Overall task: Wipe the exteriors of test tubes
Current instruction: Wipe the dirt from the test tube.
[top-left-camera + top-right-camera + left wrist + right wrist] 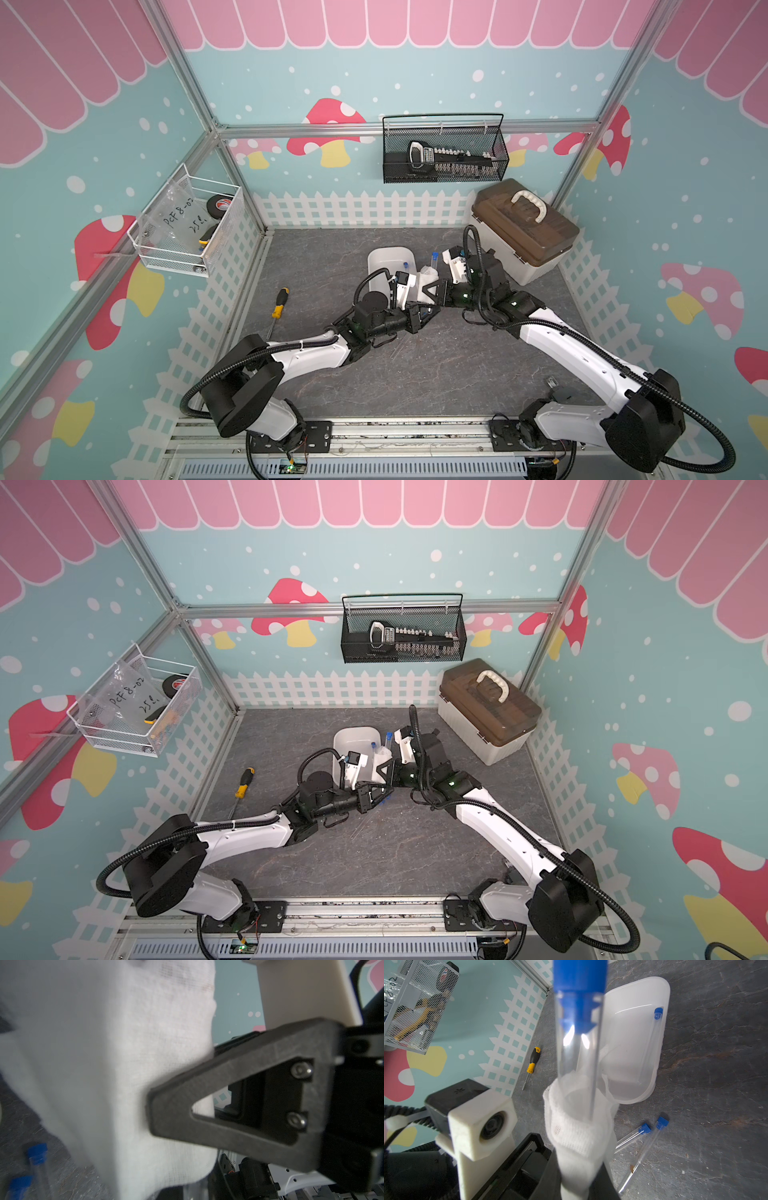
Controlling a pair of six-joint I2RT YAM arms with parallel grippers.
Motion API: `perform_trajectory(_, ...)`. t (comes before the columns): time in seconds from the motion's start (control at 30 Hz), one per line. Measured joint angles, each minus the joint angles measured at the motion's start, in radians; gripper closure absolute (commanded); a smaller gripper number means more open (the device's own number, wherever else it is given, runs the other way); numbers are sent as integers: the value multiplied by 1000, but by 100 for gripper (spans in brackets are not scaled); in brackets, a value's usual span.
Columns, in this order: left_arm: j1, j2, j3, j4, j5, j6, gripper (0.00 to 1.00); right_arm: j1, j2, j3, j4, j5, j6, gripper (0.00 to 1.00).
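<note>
White open-weave gauze fills most of the left wrist view. It is a soft, blurred cloth [104,1064] with one matt black, triangular finger [228,1088] of the right jaws pressed into it. The other finger's tip is hidden behind the fabric.

The right wrist view shows what the cloth wraps: a clear, smooth test tube [579,1043] with a blue cap, rising out of the bundle toward that camera. The right jaws are closed narrowly on the cloth around this tube. The left jaws are closed right down. What they pinch shows below the cloth; it is the tube's lower end.

The right wrist view also shows a second tube [652,1039] lying along the inner wall of a glossy white, round-cornered tub [662,991]. A third tube [631,1138] and a fourth [643,1156] lie side by side on the grey, stone-veined bench [716,1084]. In both top views the left wrist largely covers these two.

In a top view both arms reach in from the near rail with elbows out and forearms angled inward. Their wrists meet just beside the tub, with the wrapped tube held above the bench. A yellow-and-black screwdriver [279,305] lies well apart.
</note>
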Motion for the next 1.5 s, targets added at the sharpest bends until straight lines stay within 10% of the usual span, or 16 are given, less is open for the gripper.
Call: perform_trajectory(1.5, -23, -14, -21, -81, 113, 0, 93, 95, -134, -238, 221, 180, 125, 80)
